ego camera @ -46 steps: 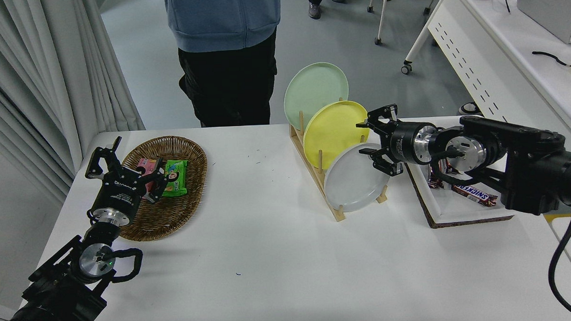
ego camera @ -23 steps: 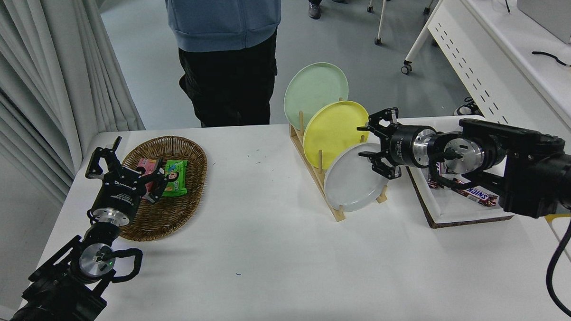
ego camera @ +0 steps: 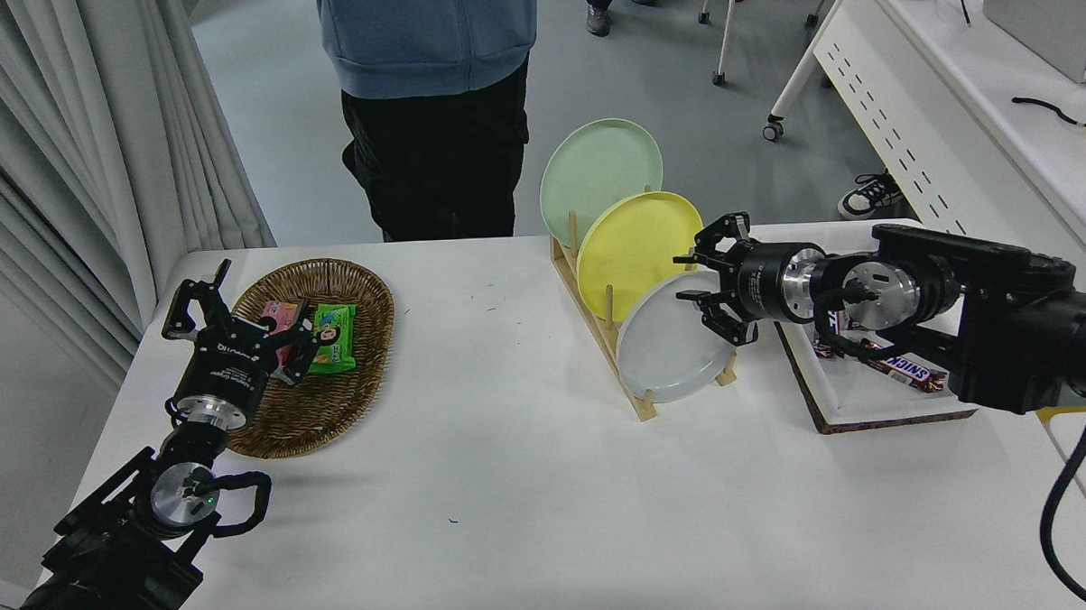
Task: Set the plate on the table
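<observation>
The light grey plate (ego camera: pixel 666 350) stands on edge in the wooden rack (ego camera: pixel 609 334) on the white table (ego camera: pixel 531 486), nearest slot, its upper right rim between the right gripper's (ego camera: pixel 700 277) spread, unclosed fingers.

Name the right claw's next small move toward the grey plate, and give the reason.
Probably ease a little further left, then close: the right claw is open at the upper right rim of the plate, which stands in the wooden rack, not gripped yet.
</observation>
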Tool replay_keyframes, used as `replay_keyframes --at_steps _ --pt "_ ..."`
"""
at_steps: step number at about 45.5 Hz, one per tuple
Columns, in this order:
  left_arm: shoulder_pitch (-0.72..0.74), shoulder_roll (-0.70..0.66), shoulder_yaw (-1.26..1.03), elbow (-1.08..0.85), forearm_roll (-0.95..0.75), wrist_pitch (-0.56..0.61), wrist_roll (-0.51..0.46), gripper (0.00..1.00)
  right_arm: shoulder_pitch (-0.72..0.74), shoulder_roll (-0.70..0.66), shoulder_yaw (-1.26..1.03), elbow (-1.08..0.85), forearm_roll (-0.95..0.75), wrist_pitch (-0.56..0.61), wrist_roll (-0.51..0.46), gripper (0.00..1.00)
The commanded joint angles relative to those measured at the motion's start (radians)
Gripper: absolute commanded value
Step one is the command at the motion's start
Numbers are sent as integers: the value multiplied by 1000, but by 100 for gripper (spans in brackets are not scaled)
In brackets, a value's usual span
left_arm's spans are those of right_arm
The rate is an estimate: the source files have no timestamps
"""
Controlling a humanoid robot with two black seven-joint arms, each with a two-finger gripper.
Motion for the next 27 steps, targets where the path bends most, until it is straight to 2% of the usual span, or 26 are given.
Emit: replay_keyframes --at_steps 1,18,27 --pt "0 0 1 0 0 0 1 100 3 -6 15 3 1 -5 -5 30" --pt "0 0 -1 0 0 0 0 100 0 -13 18 0 -1 -40 -24 27" --pt "0 0 -1 0 0 0 0 100 1 -11 21 -5 -1 -42 -28 21"
